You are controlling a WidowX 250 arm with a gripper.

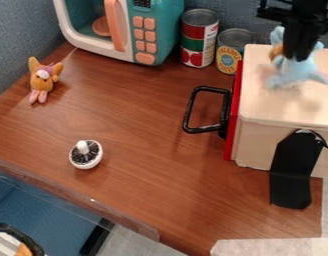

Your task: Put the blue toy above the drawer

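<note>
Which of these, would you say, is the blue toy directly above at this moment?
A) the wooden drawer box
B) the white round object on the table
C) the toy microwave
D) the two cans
A: the blue toy is at the gripper over the pale top of the wooden drawer box.

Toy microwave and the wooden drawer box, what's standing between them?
A taller can and a shorter can, side by side, in the camera view.

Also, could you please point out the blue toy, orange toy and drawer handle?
Blue toy point(293, 73), camera view, its body.
Orange toy point(40, 84), camera view, its body.
Drawer handle point(191, 107), camera view, outer bar.
</note>
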